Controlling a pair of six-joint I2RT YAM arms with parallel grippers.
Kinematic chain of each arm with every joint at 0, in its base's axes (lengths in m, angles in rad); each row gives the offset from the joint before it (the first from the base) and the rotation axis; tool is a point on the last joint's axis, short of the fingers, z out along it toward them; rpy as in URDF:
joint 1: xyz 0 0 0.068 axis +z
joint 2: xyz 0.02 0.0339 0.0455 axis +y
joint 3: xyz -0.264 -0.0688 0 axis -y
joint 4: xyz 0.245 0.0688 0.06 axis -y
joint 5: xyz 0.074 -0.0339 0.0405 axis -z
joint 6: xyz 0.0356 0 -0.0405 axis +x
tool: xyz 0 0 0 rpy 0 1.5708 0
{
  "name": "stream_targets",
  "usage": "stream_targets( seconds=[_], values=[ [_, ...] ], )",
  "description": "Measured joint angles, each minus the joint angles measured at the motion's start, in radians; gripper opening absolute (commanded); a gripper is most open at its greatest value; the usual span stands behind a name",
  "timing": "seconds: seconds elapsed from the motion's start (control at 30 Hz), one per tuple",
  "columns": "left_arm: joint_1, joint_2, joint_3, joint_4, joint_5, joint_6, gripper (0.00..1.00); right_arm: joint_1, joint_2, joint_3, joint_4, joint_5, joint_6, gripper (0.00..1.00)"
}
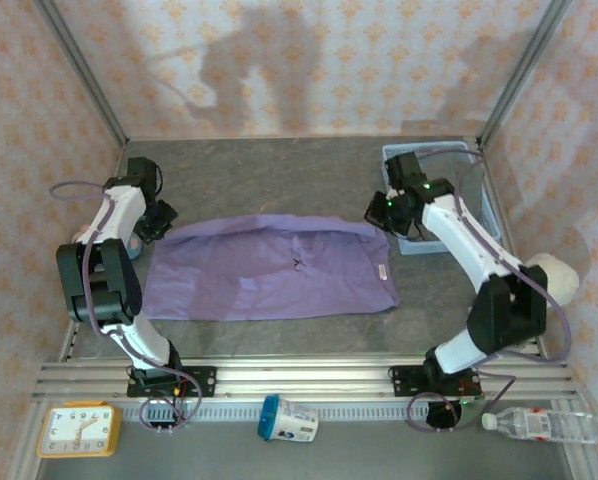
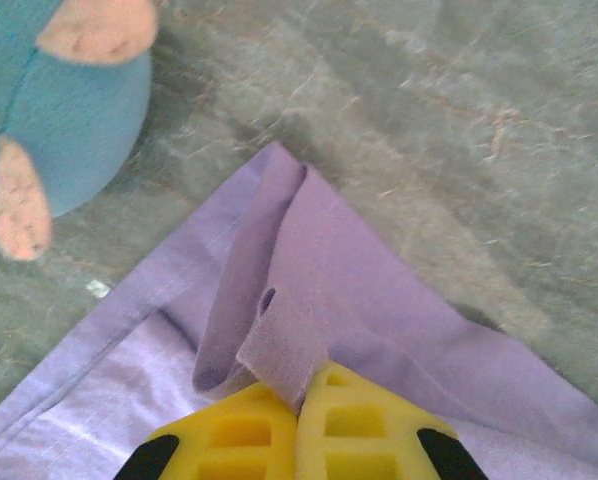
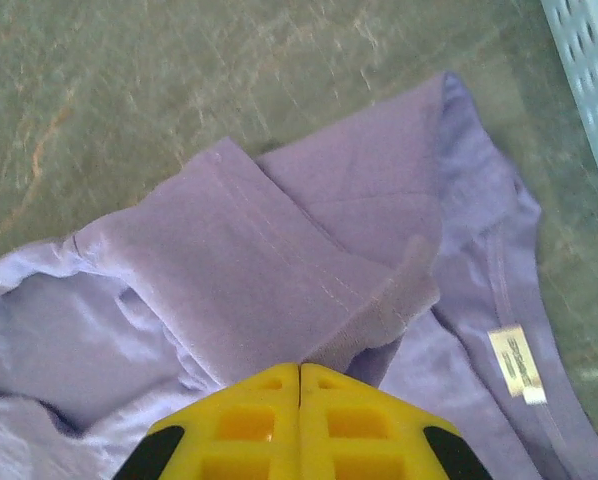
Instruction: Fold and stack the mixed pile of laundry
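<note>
A: How far along is the folding looking?

B: Early, by the look of it. The purple shirt (image 1: 269,270) is lying spread out in the middle of the table (image 1: 279,165). It is mostly flat, with its far edge doubled over in a narrow band. Nothing is sitting in a stack yet, so most of the folding and all of the stacking seem to be left.

A: And what are the arms doing?

B: Each is holding a far corner. The left gripper (image 2: 301,395) is pressing its yellow fingers together on a small tab of doubled cloth at the left corner. The right gripper (image 3: 299,375) is pinching a thicker folded flap at the right corner, close to the white neck label (image 3: 514,362).

A: What is the cloth looking like?

B: Thin and soft, a limp knit that is rumpling into shallow wrinkles, with stitched hems running along its edges. The table is looking hard and mottled grey-green, like stone. A round, fuzzy blue toy (image 2: 59,110) with peach patches is lying near the left corner. A pale blue plastic basket (image 3: 589,60) with a perforated wall is standing near the right one.
</note>
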Motion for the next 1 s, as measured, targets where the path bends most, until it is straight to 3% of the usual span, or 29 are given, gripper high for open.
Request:
stream_targets(
  seconds=[0.03,0.07,0.1,0.13,0.17,0.23,0.47,0.77,1.0],
  values=[
    [0.000,-0.009,-0.018,0.002,-0.006,0.000,0.00,0.002,-0.039,-0.042,0.002,0.000,0.004,0.06],
    [0.000,-0.016,-0.033,0.003,-0.011,0.000,0.07,0.004,-0.071,-0.080,0.001,0.000,0.009,0.16],
    [0.000,-0.022,-0.049,0.004,-0.019,0.000,0.19,0.006,-0.100,-0.116,-0.001,0.000,0.014,0.24],
    [0.000,-0.027,-0.063,0.004,-0.024,-0.002,0.41,0.006,-0.123,-0.148,-0.002,0.000,0.013,0.30],
    [0.000,-0.029,-0.072,0.004,-0.026,-0.002,0.55,0.005,-0.135,-0.169,-0.003,0.000,0.011,0.38],
    [0.000,-0.037,-0.087,0.005,-0.029,-0.005,0.67,0.005,-0.149,-0.200,-0.003,-0.001,0.006,0.49],
    [-0.021,-0.130,-0.141,0.032,-0.014,-0.045,0.69,0.005,-0.138,-0.205,0.006,0.004,-0.027,0.49],
    [-0.291,-0.222,-0.261,0.130,0.035,-0.158,0.70,0.075,0.093,-0.083,0.133,-0.013,-0.057,0.48],
    [-0.332,-0.255,-0.347,0.151,0.053,-0.231,0.70,0.096,0.308,0.040,0.228,-0.030,-0.067,0.49]
  ],
)
